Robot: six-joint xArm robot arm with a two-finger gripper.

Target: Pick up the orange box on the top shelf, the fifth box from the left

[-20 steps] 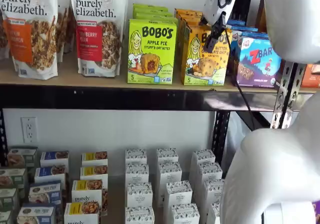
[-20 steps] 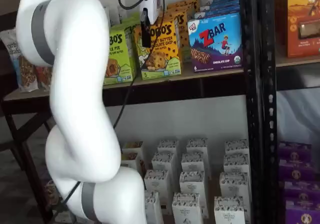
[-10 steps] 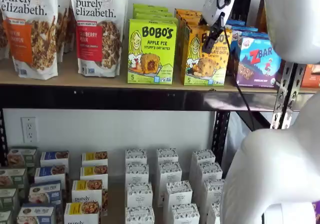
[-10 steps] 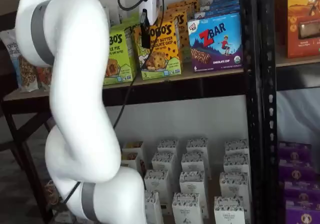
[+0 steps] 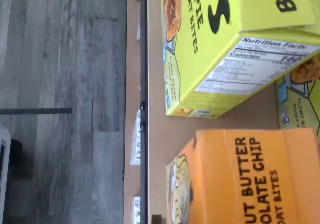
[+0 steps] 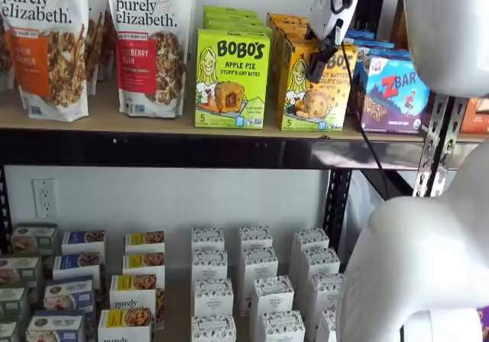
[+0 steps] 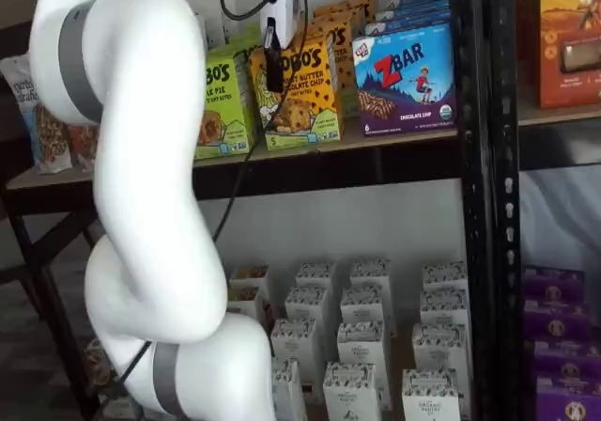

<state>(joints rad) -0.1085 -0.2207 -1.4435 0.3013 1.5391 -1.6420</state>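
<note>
The orange box (image 6: pixel 312 90) stands upright on the top shelf (image 6: pixel 153 120), between a lime-green Apple Pie box (image 6: pixel 231 79) and a blue Zbar box (image 6: pixel 393 94). It also shows in the other shelf view as the orange box (image 7: pixel 302 97) on the top shelf (image 7: pixel 394 139). My gripper (image 6: pixel 324 54) hangs at the box's upper part, its white body above. Only one black finger shows, side-on, in both shelf views, so the gap at the gripper (image 7: pixel 273 75) is hidden. The wrist view looks onto the orange box (image 5: pixel 250 179) from close above.
More orange boxes (image 6: pixel 286 23) stand in a row behind the front one. Granola bags (image 6: pixel 150 44) stand further left on the shelf. The green box (image 5: pixel 225 44) sits close beside the orange one. A black upright (image 7: pixel 474 158) rises right of the Zbar box (image 7: pixel 406 78). Small white boxes (image 6: pixel 256 281) fill the level below.
The black finger is still at the orange box's upper front. The box itself stands where it was.
</note>
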